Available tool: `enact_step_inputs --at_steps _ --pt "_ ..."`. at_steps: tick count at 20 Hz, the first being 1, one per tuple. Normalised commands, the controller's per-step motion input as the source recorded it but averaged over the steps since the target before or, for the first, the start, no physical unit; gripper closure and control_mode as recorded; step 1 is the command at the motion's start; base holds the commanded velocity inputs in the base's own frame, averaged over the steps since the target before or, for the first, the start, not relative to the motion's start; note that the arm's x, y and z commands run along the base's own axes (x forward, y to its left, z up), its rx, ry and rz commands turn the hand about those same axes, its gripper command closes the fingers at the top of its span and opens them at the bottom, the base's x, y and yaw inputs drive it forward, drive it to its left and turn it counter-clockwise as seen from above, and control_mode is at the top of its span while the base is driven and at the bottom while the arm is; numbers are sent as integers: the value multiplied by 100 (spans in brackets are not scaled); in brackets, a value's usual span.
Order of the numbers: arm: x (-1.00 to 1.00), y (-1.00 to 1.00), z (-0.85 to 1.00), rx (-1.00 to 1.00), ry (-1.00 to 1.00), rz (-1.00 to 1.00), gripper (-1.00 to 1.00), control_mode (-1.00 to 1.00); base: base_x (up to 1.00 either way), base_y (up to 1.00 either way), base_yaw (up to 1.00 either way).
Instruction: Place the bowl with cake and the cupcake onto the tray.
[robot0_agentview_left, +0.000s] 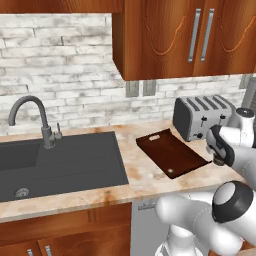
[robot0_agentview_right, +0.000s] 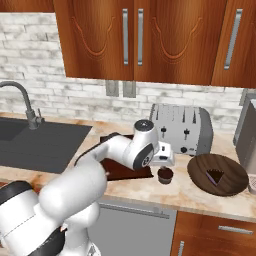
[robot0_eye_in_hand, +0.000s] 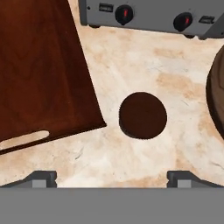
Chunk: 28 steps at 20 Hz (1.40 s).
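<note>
The gripper (robot0_eye_in_hand: 112, 177) hangs over the cupcake (robot0_eye_in_hand: 143, 114), jaws spread wide and holding nothing. The tray (robot0_eye_in_hand: 41, 74) lies just beside it.

Glossy white rounded arm (robot0_agentview_right: 95, 175), seemingly black joints

marbled beige desk (robot0_agentview_right: 145, 190) across mid frame, grey sink (robot0_agentview_left: 60, 160) sunk in at left, tray (robot0_agentview_left: 172, 152) at centre, cupcake (robot0_agentview_right: 165, 174) just right of it, toaster (robot0_agentview_right: 181, 129) behind, bowl with cake (robot0_agentview_right: 218, 174) at right
</note>
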Motion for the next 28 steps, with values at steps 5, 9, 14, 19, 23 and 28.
enact_step_inputs --at_steps 5,9,14,19,23,28 --pt "21 -25 -26 0 1 0 -100 -100 0 0 0" --pt "25 -16 -23 0 2 0 -100 -100 0 0 0" --pt "29 -14 -20 0 2 0 -100 -100 0 0 0" --pt "29 -14 -17 0 2 0 -100 -100 0 0 0" --pt "17 -16 -19 0 1 0 -100 -100 0 0 0" --pt "0 -14 -19 0 0 0 -100 -100 0 0 0"
